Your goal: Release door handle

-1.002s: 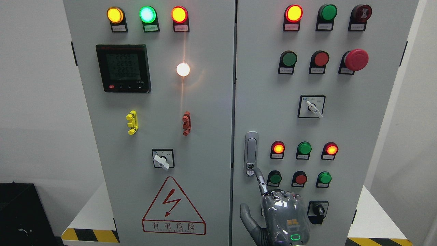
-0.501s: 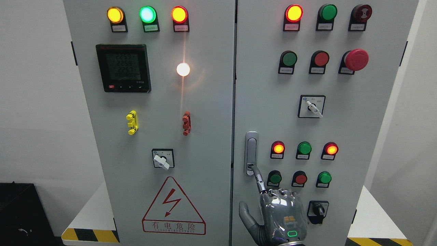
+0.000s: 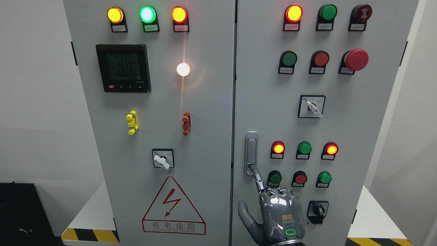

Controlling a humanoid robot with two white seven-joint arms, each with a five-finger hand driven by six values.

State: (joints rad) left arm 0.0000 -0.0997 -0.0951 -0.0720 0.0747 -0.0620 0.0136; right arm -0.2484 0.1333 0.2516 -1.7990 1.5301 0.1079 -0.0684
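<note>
- The right hand [image 3: 278,218], grey metal with a green light on its back, rises from the bottom edge right of the middle; one extended finger [image 3: 257,177] touches the lower end of the handle, thumb spread aside, other fingers curled (grasping nothing).
- The slim silver metal door handle [image 3: 251,153] stands upright, flush on the grey right cabinet door [image 3: 341,130], near its left edge.

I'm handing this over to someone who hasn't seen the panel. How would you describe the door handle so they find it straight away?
Look at the right-hand cabinet door, along its left edge by the seam between the doors. The door handle is a tall, narrow silver latch, left of the lit red lamp. It is the only metal, non-round fitting there, and a finger of the right hand points at its lower end.
</note>
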